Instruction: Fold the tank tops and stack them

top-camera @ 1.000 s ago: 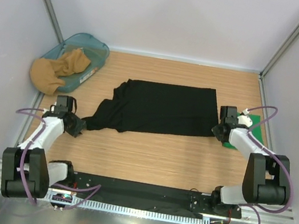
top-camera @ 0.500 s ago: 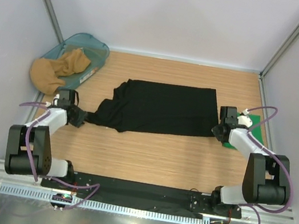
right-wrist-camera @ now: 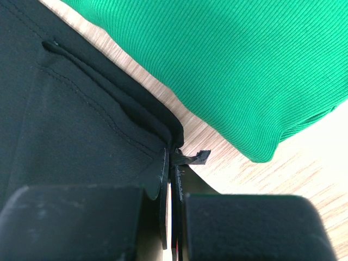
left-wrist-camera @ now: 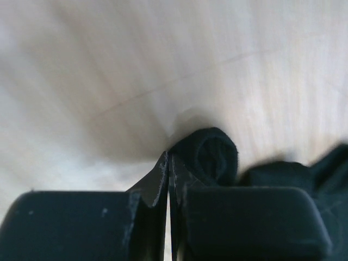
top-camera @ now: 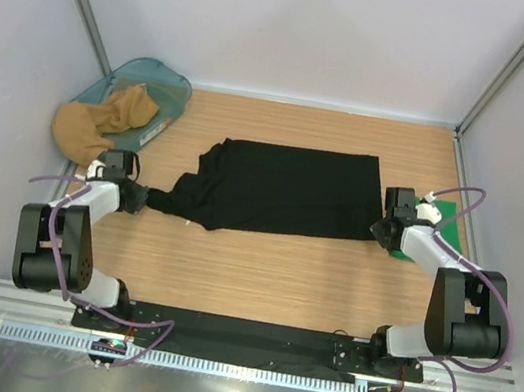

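The left tool (top-camera: 140,199) and right tool (top-camera: 381,231) clamp opposite ends of the black tank top (top-camera: 283,190) on the desk (top-camera: 269,273)

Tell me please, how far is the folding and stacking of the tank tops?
Done: the green tank top lies at the right edge of the table, seemingly folded. In hand: the black tank top lies stretched across the table, the left gripper shut on its bunched left end, the right gripper on its right corner. Left: folding it smaller and stacking the two.
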`<state>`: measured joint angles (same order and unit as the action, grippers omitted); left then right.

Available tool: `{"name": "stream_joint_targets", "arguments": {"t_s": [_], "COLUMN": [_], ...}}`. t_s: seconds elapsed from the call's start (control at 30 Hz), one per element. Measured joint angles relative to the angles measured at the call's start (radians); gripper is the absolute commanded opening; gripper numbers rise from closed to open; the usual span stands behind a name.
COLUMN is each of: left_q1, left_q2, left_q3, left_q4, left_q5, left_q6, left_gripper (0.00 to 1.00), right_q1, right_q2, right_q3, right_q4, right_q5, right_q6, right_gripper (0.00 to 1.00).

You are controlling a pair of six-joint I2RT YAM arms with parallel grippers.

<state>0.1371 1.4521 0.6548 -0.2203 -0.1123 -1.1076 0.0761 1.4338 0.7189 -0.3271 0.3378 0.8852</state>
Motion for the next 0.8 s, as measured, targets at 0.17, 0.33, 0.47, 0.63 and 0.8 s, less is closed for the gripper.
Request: {"name": "stream_joint_targets", "arguments": {"t_s": [0.17,0.33,0.47,0.63,0.8], "left_q1": [0.001,0.001,0.001,0.002,0.002], "left_q2": [-0.132,-0.349,-0.41,-0.238,-0.053], "left_q3": [0.0,-0.008,0.003,0.161,0.349], "left_q4": [-0.23,-0.333,-0.389,-0.507,-0.566], "left_q5": [-0.104,-0.131,-0.155,-0.174,-0.205], "left_q6": [-0.02,-0.039,-0.065,-0.099,-0.115], "left_gripper": [0.0,0.0,0.0,0.0,0.09], "right_q1": [0.0,0.0,0.0,0.0,0.0], "right_q2": [0.0,0.0,0.0,0.0,-0.002], "right_q3": [-0.006,-0.006,-0.006,-0.007,-0.013], "right_q4": [0.005,0.006,0.006,0.006,0.0], "right_q5": [-0.004,-0.011,-0.015,-0.015,-0.015], "right_q6": [0.0,0.0,0.0,-0.001,-0.003], "right_gripper": [0.01,0.01,0.01,0.01,0.01]}}
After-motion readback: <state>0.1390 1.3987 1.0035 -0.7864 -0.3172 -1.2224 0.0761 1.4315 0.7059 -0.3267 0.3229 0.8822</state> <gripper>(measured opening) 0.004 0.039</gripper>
